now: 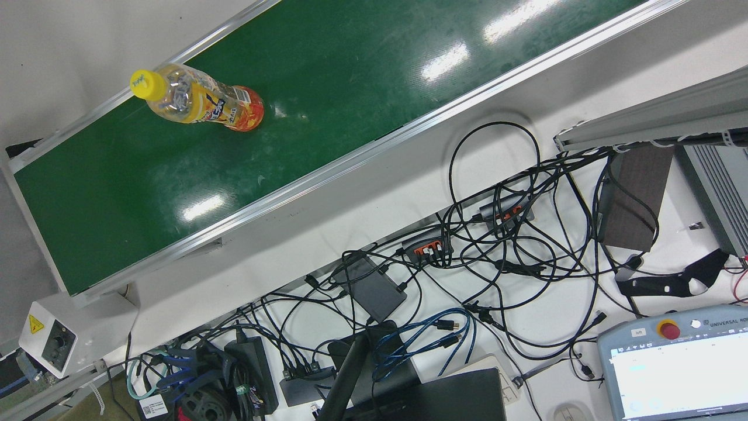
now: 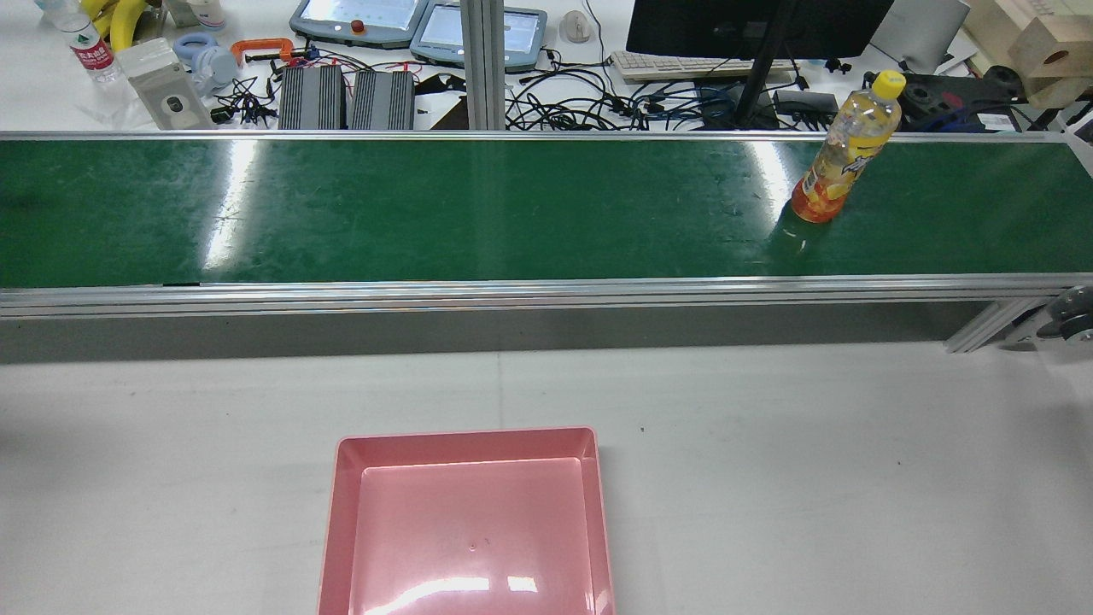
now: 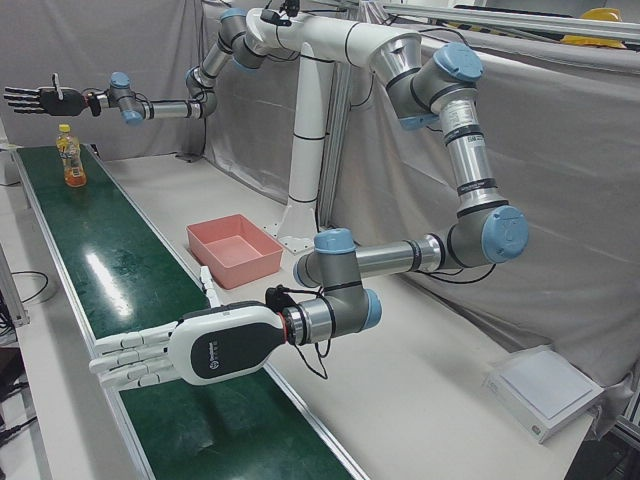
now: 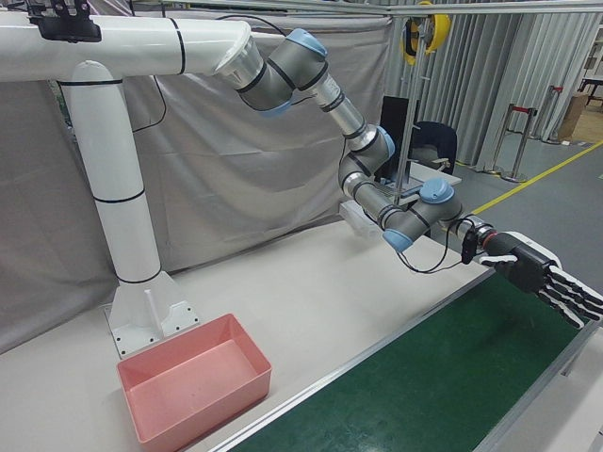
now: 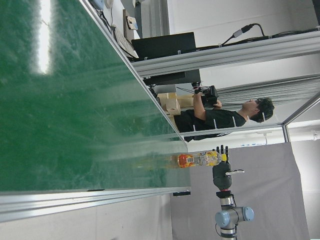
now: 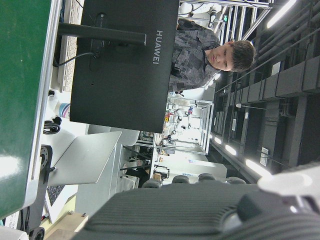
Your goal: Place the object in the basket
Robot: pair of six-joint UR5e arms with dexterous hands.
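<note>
A clear bottle of orange drink (image 2: 841,162) with a yellow cap stands upright on the green conveyor belt (image 2: 427,213), at the belt's right end in the rear view. It also shows in the front view (image 1: 198,105), the left-front view (image 3: 70,160) and the left hand view (image 5: 197,160). The pink basket (image 2: 465,435) sits empty on the white table, also in the left-front view (image 3: 258,268) and the right-front view (image 4: 203,410). My right hand (image 3: 40,98) is open, fingers straight, in the air above and beside the bottle, apart from it; it also shows in the left-front view. My left hand (image 3: 190,350) is open and flat over the belt's other end.
Beyond the belt lie tangled cables (image 1: 497,245), teach pendants (image 2: 359,17), a monitor (image 2: 751,26) and power units (image 2: 341,98). A metal post (image 2: 482,60) stands behind the belt. The arms' white pedestal (image 3: 305,180) stands behind the basket. A person shows in the right hand view (image 6: 215,55).
</note>
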